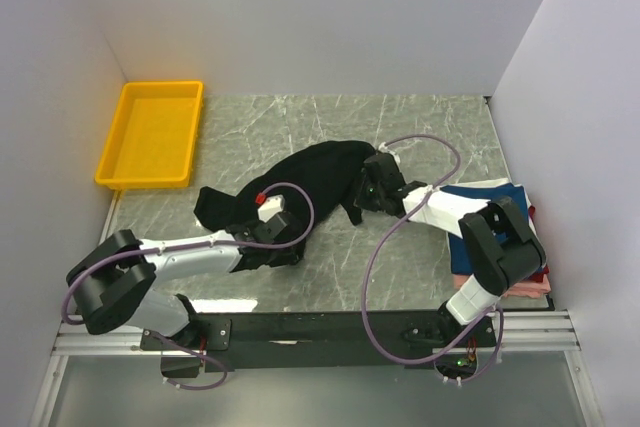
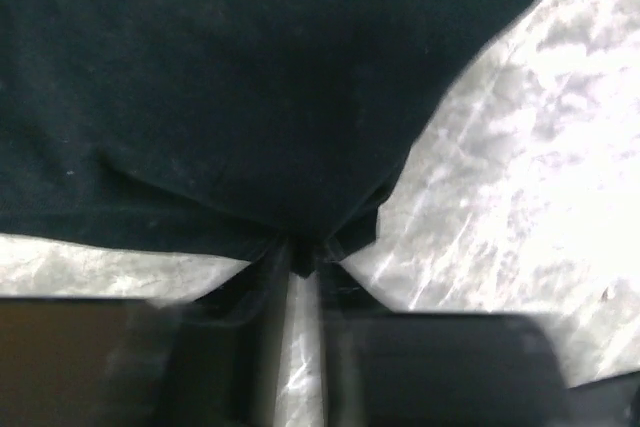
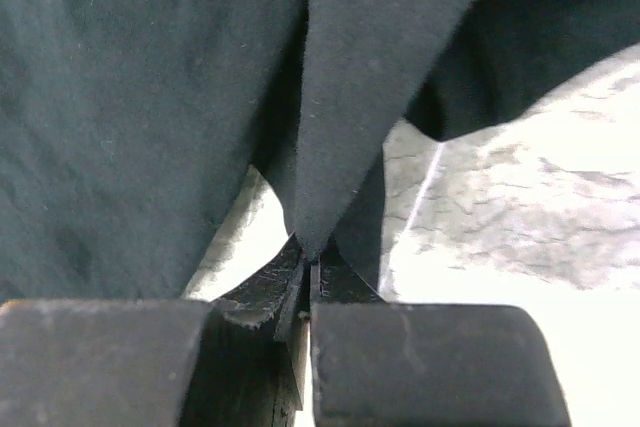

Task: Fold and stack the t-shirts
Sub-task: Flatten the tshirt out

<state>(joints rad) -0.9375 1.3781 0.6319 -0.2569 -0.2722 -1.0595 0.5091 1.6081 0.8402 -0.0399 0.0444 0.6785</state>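
Top view: black shirt (image 1: pixel 320 172) sprawls crumpled mid-table; left gripper (image 1: pixel 270 249) and right gripper (image 1: pixel 370 192) work its near edge, likely to spread it flat. The folded stack (image 1: pixel 505 195) waits at the right.
Left wrist: jaws nearly together, nipping the hem.
Right wrist: jaws pressed together, pinching a fold.
Surface and room: grey marbled table (image 1: pixel 300 117), yellow tray (image 1: pixel 145 183) back left, white walls (image 1: pixel 330 17).

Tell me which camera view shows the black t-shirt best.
Top external: it shows the whole black t-shirt crumpled on the marble table, outline and all. The left and right wrist views each catch only a close-up patch of its dark cloth and edge.
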